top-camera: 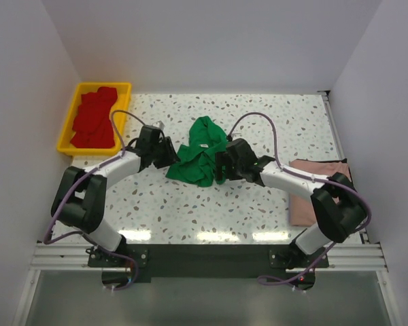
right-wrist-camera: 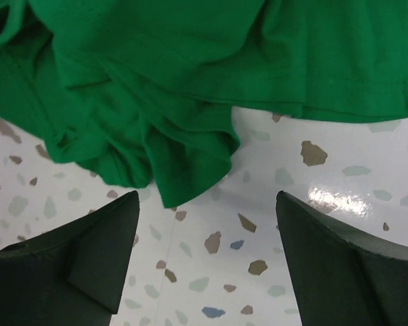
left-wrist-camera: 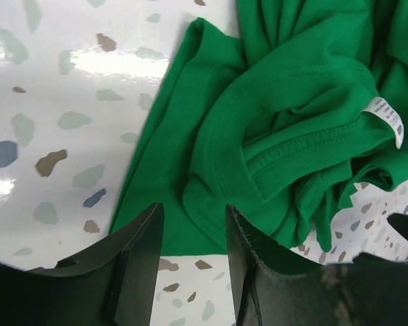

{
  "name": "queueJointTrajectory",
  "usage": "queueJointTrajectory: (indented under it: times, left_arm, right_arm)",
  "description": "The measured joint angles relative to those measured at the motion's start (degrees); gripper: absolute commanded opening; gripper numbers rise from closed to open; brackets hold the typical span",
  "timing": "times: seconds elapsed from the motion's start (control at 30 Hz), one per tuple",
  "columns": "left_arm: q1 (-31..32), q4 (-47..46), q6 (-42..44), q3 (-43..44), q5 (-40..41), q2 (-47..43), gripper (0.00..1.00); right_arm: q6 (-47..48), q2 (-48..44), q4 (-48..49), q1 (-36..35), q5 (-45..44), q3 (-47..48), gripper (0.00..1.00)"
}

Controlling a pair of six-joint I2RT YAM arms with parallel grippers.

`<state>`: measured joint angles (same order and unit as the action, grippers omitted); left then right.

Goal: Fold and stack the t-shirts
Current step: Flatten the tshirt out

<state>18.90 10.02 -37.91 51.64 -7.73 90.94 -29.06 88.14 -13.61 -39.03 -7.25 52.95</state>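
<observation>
– One shirt is being worked on now, right?

– Yes, the green t-shirt [top-camera: 200, 156]. It lies in a crumpled heap in the middle of the table [top-camera: 272, 122], between the two arms. It is not flat and not folded.

– Is anyone holding it?

– I think not. The left gripper [left-wrist-camera: 193, 217] has its fingers a little apart, and the edge of the green cloth sits right at their tips. The right gripper [right-wrist-camera: 207, 200] is spread wide over bare table, with the cloth just in front of it.

– What about the others?

– The red t-shirts [top-camera: 95, 119] are piled loosely in the yellow tray [top-camera: 66, 129] at the far left corner. None of them look folded.

– And the pink one?

– The pink t-shirt [top-camera: 300, 207] lies flat at the right edge, partly under the right arm. It may be folded, but I cannot tell for sure.

– So most of the job is left?

– I think so. No stack shows. The green one needs spreading out first, then folding, then all the red ones.
</observation>
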Motion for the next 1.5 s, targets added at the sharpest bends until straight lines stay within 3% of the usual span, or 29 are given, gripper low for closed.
queueJointTrajectory:
  times: [0.27, 0.47, 0.6, 0.67, 0.77, 0.8, 0.87, 0.97, 1.1, 1.27, 1.37, 1.4, 1.5]
  left_arm:
    - [3.4, -5.3, 0.0, 0.3, -2.6, 2.2, 0.49]
    - [5.2, -5.6, 0.1, 1.6, -1.4, 7.1, 0.49]
    - [5.8, -5.4, 0.2, 2.9, -0.2, 9.5, 0.49]
    - [5.9, -5.3, 0.2, 3.8, 0.3, 10.3, 0.42]
    - [6.0, -5.0, 0.2, 6.0, 0.9, 11.4, 0.23]
    - [6.0, -5.0, 0.1, 6.8, 1.1, 11.8, 0.1]
    - [6.0, -4.7, 0.2, 8.3, 1.7, 12.3, 0.0]
    - [6.0, -4.1, 0.7, 10.4, 2.7, 12.2, 0.0]
    - [5.4, -1.2, 0.6, 12.6, 4.7, 9.9, 0.0]
    - [2.2, 1.8, 0.5, 12.6, 6.2, 1.5, 0.0]
    - [0.8, 1.3, 1.7, 12.6, 6.4, -3.0, 0.11]
    - [0.7, 0.9, 2.3, 12.7, 5.6, -3.3, 0.25]
    - [1.9, 1.0, 4.9, 13.4, 3.9, -0.7, 0.49]
  right_arm:
    - [-2.6, 4.7, 3.6, 0.1, -2.7, 0.5, 0.72]
    - [-4.4, 8.3, 6.0, 0.1, -2.6, 0.6, 0.71]
    - [-5.0, 10.4, 7.3, 0.1, -2.4, 0.9, 0.6]
    - [-5.4, 10.9, 8.0, 0.1, -2.3, 1.4, 0.54]
    - [-6.0, 11.1, 8.3, 0.1, -2.3, 1.5, 0.38]
    - [-6.0, 11.1, 8.1, 0.1, -2.4, 1.5, 0.27]
    - [-6.3, 11.1, 7.3, 0.1, -3.1, 1.8, 0.1]
    - [-6.3, 11.1, 5.3, 0.8, -4.1, 3.3, 0.0]
    - [-6.1, 9.3, 2.7, 5.6, -3.7, 4.3, 0.0]
    - [-5.5, 5.1, -2.3, 17.0, -3.9, 6.7, 0.0]
    - [-4.9, 4.7, -4.3, 21.6, -4.2, 10.4, 0.0]
    - [-4.7, 4.7, -4.9, 22.6, -4.3, 11.9, 0.0]
    - [-3.8, 5.3, -7.1, 23.3, -4.2, 16.7, 0.0]
